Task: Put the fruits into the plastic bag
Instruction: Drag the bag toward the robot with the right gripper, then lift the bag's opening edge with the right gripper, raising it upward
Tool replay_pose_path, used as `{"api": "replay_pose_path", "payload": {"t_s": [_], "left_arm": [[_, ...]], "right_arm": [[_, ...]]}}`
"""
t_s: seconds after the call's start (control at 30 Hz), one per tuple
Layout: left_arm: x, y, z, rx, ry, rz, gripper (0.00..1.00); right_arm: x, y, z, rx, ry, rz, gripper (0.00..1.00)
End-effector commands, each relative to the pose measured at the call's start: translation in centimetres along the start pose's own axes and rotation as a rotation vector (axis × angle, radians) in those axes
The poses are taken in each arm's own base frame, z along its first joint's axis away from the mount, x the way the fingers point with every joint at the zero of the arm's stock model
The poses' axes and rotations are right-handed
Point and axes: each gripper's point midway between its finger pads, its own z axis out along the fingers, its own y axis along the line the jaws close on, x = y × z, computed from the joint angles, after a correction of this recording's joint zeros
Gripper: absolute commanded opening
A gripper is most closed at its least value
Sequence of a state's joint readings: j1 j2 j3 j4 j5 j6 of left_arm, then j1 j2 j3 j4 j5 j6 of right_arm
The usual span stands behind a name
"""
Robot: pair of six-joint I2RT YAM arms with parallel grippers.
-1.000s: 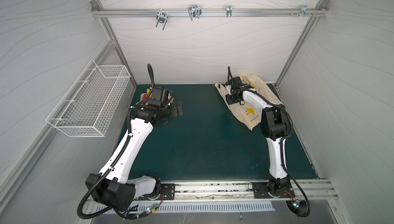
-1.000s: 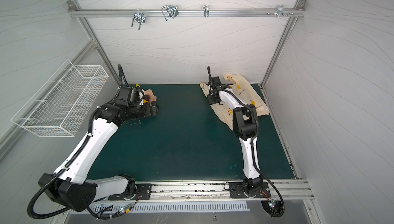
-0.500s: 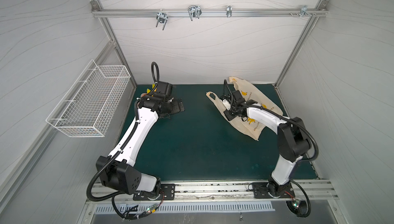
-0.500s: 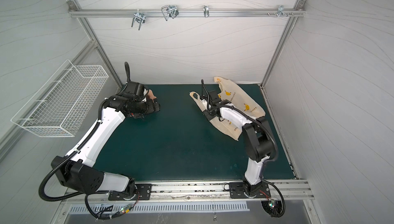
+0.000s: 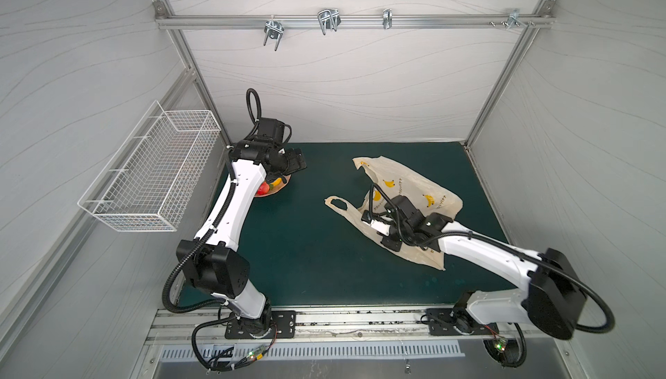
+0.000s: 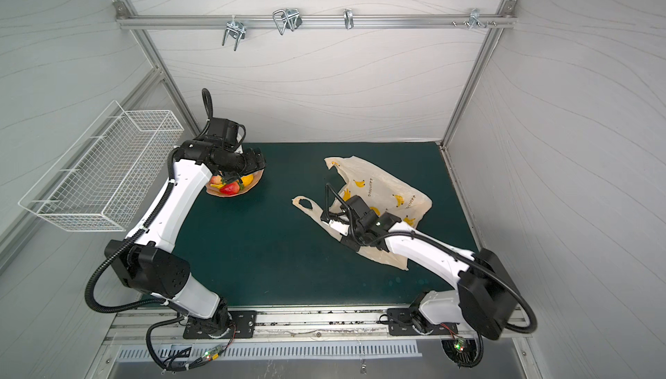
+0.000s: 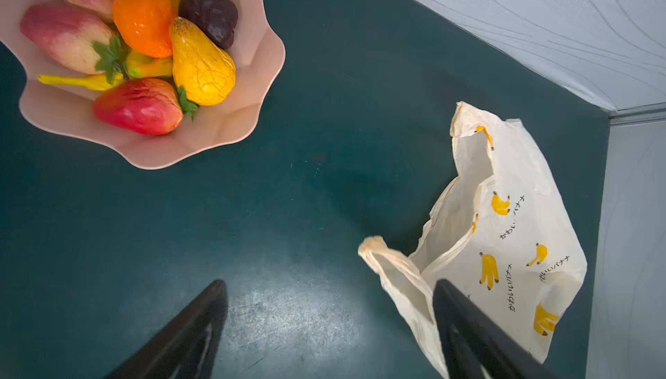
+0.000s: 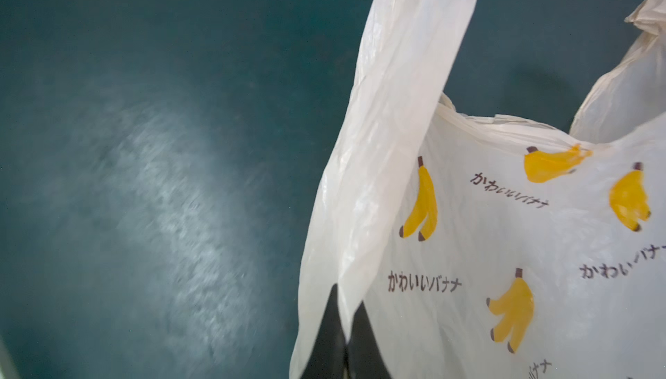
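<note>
Right of centre in both top views, the right gripper (image 5: 367,216) is clamped on a handle strip of the thin cream plastic bag printed with yellow bananas (image 5: 407,186), slumped there; lift it, I judge, so the mouth gapes without tearing; farther back, left of centre, the left gripper (image 5: 300,163) hangs wide, empty, beside the glossy toy fruits (image 7: 144,52) heaped in a wavy-edged peach-pink dish (image 7: 252,81).
</note>
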State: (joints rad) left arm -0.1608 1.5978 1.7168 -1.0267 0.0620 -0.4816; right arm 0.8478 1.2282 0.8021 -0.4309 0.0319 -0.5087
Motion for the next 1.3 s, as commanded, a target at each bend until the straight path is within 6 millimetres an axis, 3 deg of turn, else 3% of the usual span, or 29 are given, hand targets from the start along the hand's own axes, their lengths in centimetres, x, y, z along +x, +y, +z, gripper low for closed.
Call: {"api": "replay_pose_path", "payload": {"t_s": [0.0, 0.17, 0.33, 0.47, 0.53, 0.57, 0.63, 0.77, 1.0, 1.1, 1.17, 1.27], "left_arm": [[1.2, -0.5, 0.8, 0.016, 0.041, -0.019, 0.89], [5.2, -1.7, 2.9, 0.066, 0.139, 0.0, 0.86], [10.0, -3.0, 5.2, 0.115, 0.276, 0.005, 0.81], [12.2, -3.1, 5.8, 0.129, 0.329, 0.018, 0.79], [12.9, -2.8, 6.0, 0.13, 0.344, 0.028, 0.79], [13.1, -2.7, 6.1, 0.13, 0.349, 0.034, 0.79], [13.3, -2.5, 6.0, 0.129, 0.35, 0.046, 0.78], [13.1, -2.7, 5.5, 0.149, 0.324, 0.062, 0.79], [11.2, -3.2, 3.0, 0.182, 0.214, 0.104, 0.82], [10.1, -3.6, 1.3, 0.204, 0.142, 0.137, 0.83], [9.2, -3.8, -0.1, 0.212, 0.089, 0.165, 0.83], [8.0, -3.8, -1.6, 0.198, 0.042, 0.214, 0.83]], "right_arm": [[1.1, 2.6, -2.1, -0.045, -0.047, -0.185, 0.0], [4.3, 4.0, -3.7, -0.056, 0.005, -0.289, 0.0], [7.1, 4.4, -3.8, -0.081, 0.128, -0.323, 0.0], [9.7, 2.8, -3.4, -0.031, 0.248, -0.325, 0.0], [10.2, 1.6, -3.6, 0.004, 0.263, -0.288, 0.07], [10.3, 0.7, -3.9, 0.035, 0.27, -0.272, 0.18], [9.7, -0.6, -4.7, 0.087, 0.254, -0.245, 0.39], [7.8, -1.9, -6.9, 0.147, 0.163, -0.186, 0.65], [3.6, -3.6, -11.3, 0.232, -0.038, 0.05, 0.88], [1.6, -6.7, -13.0, 0.345, -0.117, 0.298, 0.99], [0.6, -8.9, -14.1, 0.382, -0.142, 0.548, 0.99], [0.2, -10.9, -13.9, 0.337, -0.078, 0.931, 0.99]]}}
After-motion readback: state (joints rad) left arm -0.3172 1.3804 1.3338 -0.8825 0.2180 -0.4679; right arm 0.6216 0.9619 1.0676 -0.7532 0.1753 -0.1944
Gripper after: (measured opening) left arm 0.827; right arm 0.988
